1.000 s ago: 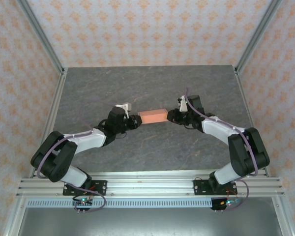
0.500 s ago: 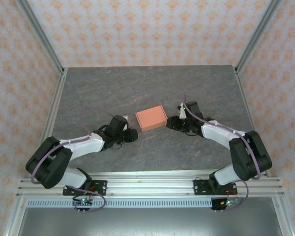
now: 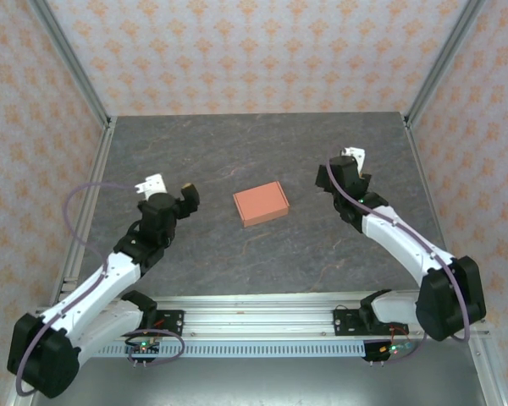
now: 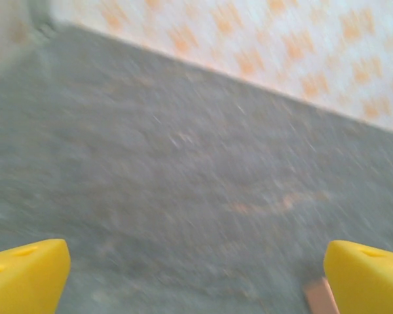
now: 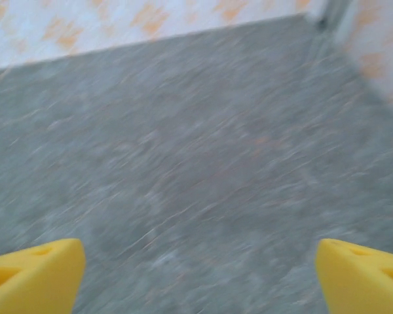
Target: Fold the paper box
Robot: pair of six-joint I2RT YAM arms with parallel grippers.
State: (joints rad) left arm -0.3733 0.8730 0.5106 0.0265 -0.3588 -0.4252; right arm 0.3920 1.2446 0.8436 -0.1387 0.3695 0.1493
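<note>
The paper box (image 3: 261, 204), a small shallow salmon-orange box, lies flat on the grey table between the two arms, touched by neither. My left gripper (image 3: 173, 193) hovers well to its left, open. In the left wrist view its yellow fingertips (image 4: 26, 275) stand wide apart around my left gripper (image 4: 196, 281), and a corner of the paper box (image 4: 321, 297) peeks in at the lower right. My right gripper (image 3: 340, 169) sits to the box's right, open. Its yellow fingertips (image 5: 363, 275) frame bare table around my right gripper (image 5: 196, 278). Both wrist views are motion-blurred.
The grey marbled table (image 3: 237, 144) is bounded by aluminium frame posts (image 3: 76, 76) and patterned orange-and-white walls on three sides. A rail (image 3: 254, 321) carrying both arm bases runs along the near edge.
Both grippers had closed in on the box's ends, then let go; it now lies flat on the table. The left arm pulled back left, the right arm right and away.
</note>
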